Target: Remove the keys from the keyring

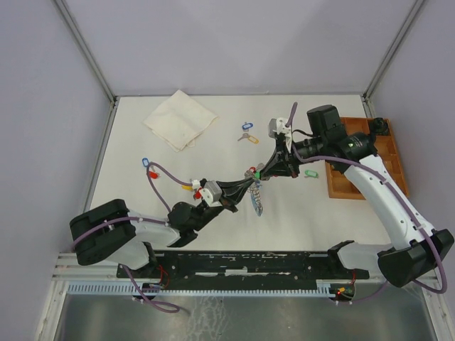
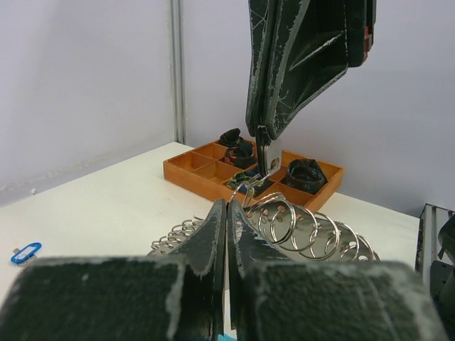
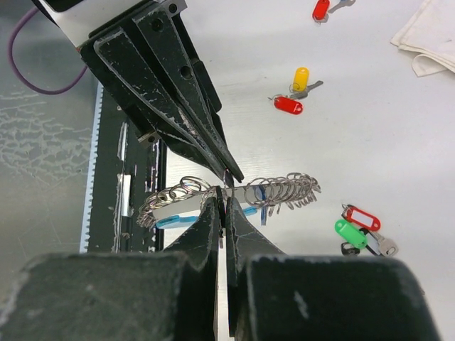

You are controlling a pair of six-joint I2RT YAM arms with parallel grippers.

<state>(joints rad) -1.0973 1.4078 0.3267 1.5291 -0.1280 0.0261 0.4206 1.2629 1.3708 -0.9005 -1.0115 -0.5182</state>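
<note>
The keyring (image 1: 257,200) is a pale band with light-blue ends, strung with many small silver rings, and sits between both grippers at the table's middle. My left gripper (image 1: 250,186) is shut on the keyring (image 2: 306,227), its tips (image 2: 227,209) pinched at the band. My right gripper (image 1: 263,172) comes from above, shut on a silver key (image 2: 269,158) that hangs from a small ring at the band. In the right wrist view my right gripper (image 3: 222,206) is shut at the keyring (image 3: 284,190), tip to tip with the left gripper (image 3: 231,174).
Loose tagged keys lie around: blue (image 1: 247,126), blue and red (image 1: 149,165), yellow and red (image 1: 190,186), green (image 1: 309,173). A folded cloth (image 1: 180,119) lies at the back left. An orange compartment tray (image 1: 341,192) stands at the right.
</note>
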